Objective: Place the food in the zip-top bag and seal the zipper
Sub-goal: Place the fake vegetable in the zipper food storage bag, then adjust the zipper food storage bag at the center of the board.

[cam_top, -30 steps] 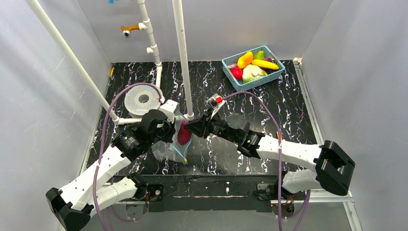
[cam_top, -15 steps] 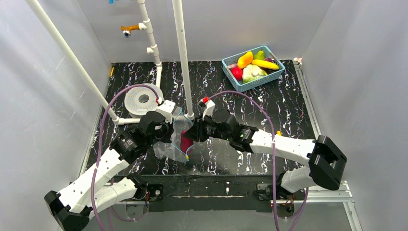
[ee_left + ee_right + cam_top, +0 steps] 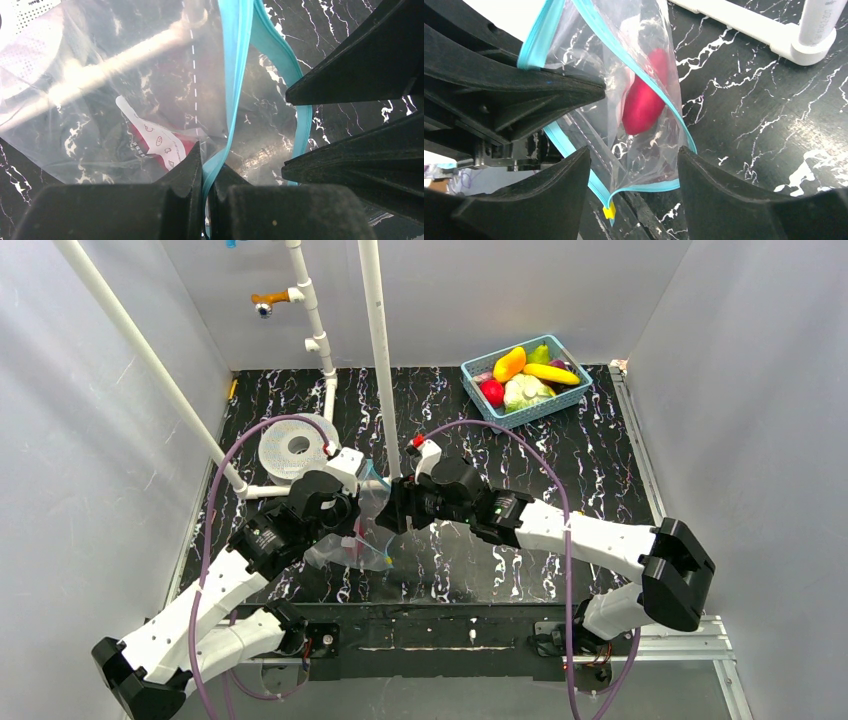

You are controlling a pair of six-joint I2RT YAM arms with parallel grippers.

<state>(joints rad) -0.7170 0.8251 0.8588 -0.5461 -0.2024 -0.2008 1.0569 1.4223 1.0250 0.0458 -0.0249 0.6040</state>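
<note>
On the top view I have the black marbled table [image 3: 600,460] filling the middle of the frame, with both arms meeting left of centre over the bag [image 3: 362,540]. The bag hangs crumpled between the two grippers, its lower part resting on the table. The basket [image 3: 545,408] sits at the upper right, well apart from the bag, holding the banana [image 3: 552,372], the orange-yellow piece [image 3: 509,363] and the apple [image 3: 492,391].

My left gripper [image 3: 206,172] has its jaws pinched together on the zipper [image 3: 235,75], which runs up from between them to the top of that wrist view. My right gripper [image 3: 633,152] has its jaws spread wide, one to each side of the bag's lower corner, touching nothing I can see.

The magenta piece [image 3: 644,100] lies inside the bag, centre of the right wrist view. The white label [image 3: 157,142] shows through the plastic, and a small yellow tab [image 3: 609,211] sits at the zipper's end.
</note>
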